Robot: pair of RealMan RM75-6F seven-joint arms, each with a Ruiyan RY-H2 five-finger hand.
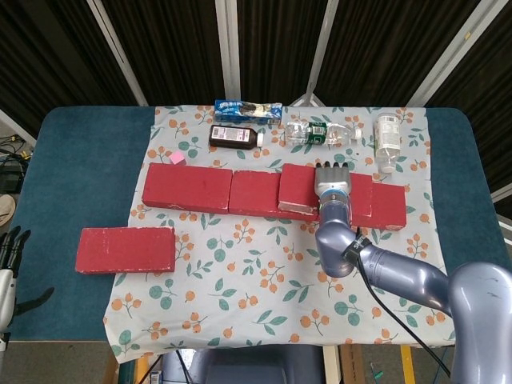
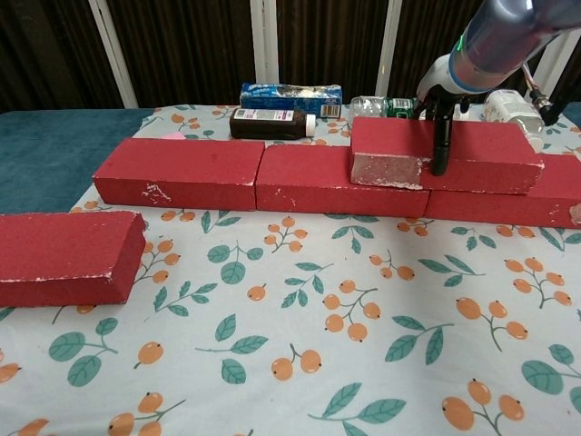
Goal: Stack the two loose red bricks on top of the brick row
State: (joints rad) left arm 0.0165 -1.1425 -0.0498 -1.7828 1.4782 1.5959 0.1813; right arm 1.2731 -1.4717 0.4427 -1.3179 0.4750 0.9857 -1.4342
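Note:
A row of red bricks (image 1: 188, 189) (image 2: 182, 172) runs across the floral cloth. One red brick (image 1: 298, 190) (image 2: 486, 153) lies on top of the row's right part. My right hand (image 1: 332, 178) (image 2: 438, 98) grips this brick from above, with one finger (image 2: 441, 141) down its front face and the others behind it. The other loose red brick (image 1: 126, 250) (image 2: 64, 256) lies flat at the front left, apart from the row. My left hand (image 1: 8, 268) hangs off the table's left edge, fingers apart and holding nothing.
Behind the row stand a dark medicine bottle (image 1: 235, 137) (image 2: 270, 123), a blue biscuit pack (image 1: 248, 110) (image 2: 290, 95), a lying clear bottle (image 1: 318, 133) and a white bottle (image 1: 388, 138). A small pink cube (image 1: 175, 159) sits by the row's left end.

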